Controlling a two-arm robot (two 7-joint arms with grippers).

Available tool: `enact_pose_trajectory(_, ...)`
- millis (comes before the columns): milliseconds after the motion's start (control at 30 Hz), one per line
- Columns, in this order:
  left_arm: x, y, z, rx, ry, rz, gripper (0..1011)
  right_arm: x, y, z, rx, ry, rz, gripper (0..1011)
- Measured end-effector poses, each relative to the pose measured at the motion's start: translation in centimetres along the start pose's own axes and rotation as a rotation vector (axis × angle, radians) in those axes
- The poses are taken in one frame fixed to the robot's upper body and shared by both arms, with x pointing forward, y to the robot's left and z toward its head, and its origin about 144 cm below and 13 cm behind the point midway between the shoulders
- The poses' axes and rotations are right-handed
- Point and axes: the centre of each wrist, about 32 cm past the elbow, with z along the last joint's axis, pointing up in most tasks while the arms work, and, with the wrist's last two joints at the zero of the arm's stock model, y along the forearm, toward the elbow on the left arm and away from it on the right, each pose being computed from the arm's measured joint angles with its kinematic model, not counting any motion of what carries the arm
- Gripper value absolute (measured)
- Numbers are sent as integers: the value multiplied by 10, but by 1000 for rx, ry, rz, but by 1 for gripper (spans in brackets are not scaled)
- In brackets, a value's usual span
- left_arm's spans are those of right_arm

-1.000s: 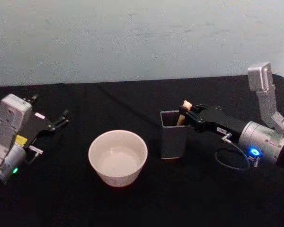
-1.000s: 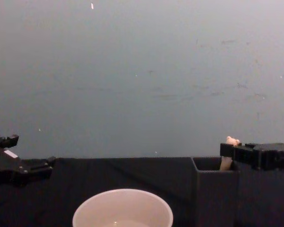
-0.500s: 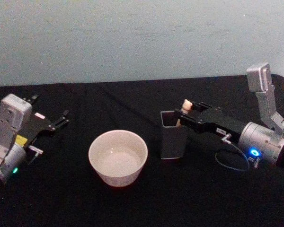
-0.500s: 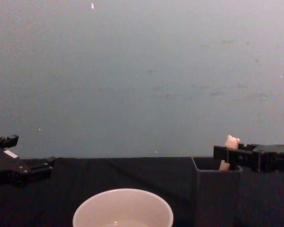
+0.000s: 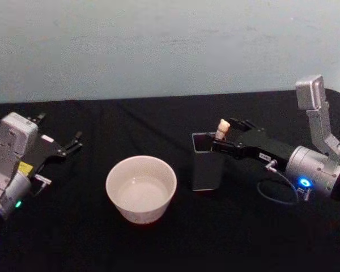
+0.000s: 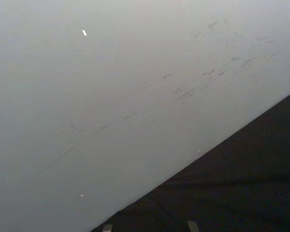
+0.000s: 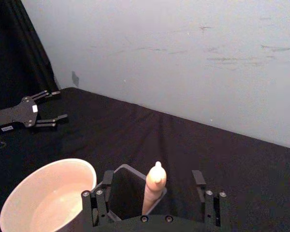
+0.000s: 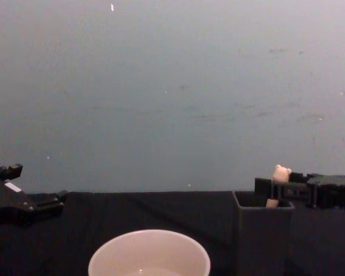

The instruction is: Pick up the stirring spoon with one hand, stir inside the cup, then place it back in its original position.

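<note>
Peach-handled spoon (image 7: 153,189) is stood in the holder (image 5: 206,162) beside the cup (image 5: 141,188), bracketed but just released by the right gripper (image 7: 154,202), spread wide; withdrawing is called for next.

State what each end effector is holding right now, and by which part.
Nothing is held. The right end effector is open, its jaws either side of the stirring spoon's peach handle above the holder, not closed on it. The left end effector sits open and empty at the table's left.

A smooth, slightly glossy cream cup (image 5: 141,188) and matt grey holder (image 5: 207,164) sit on matt black cloth (image 5: 158,243).
</note>
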Motion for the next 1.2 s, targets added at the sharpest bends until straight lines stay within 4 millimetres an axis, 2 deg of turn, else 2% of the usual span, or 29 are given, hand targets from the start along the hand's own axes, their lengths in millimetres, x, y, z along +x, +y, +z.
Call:
enact_pose_trajectory(333,0,0,0,0,0,0,1001,-1,0,1,13,-9,-1,1002)
enact_pose_trajectory(533,0,0,0,0,0,0,1001,-4,-1,10,95,-32,-35,1002)
enact_pose_trajectory(667,0,0,0,0,0,0,1001,-9,-2,18,199,-66,-115,1002)
enact_pose_trajectory(800,0,0,0,0,0,0,1001,-20,0,21,295,-149,-307,1002)
enact_pose_trajectory(967,0,0,0,0,0,0,1001,-27,7,10,271,-216,-480,1002)
enact_pose_trajectory(1200,0,0,0,0,0,0,1001,-26,13,-30,80,-222,-606,1002)
